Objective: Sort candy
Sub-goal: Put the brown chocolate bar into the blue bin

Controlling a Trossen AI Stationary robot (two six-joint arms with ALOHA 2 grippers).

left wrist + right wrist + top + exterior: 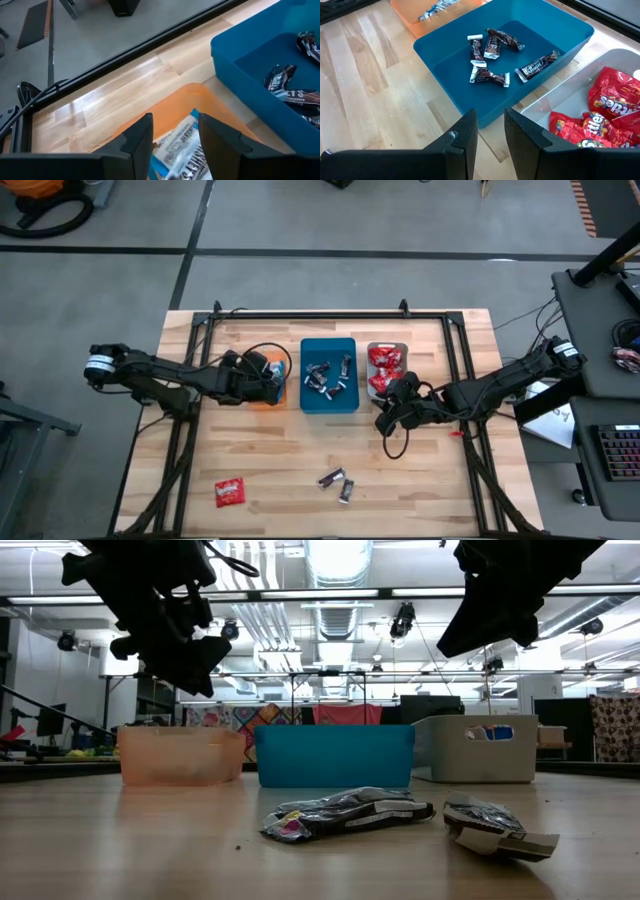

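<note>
Left gripper (172, 137) hangs over the orange tray (268, 392), left of the teal tray (329, 375), fingers parted around a blue-and-white candy (181, 150) without visibly pinching it. Right gripper (490, 130) waits by the teal tray's near right corner, fingers slightly apart, empty. On the wooden table (280, 470), two dark candies (338, 482) and a red one (229, 492) lie well nearer than the teal tray; beyond it, concrete floor.

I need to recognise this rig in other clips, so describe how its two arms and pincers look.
Both arms are dark, nearly black, built of jointed segments, with thin black cables looping loosely near the wrists. Each has a silvery ring at its outer end. The left pincer and right pincer each carry two flat, angular, matte black fingers. No markings are legible on them.
</note>
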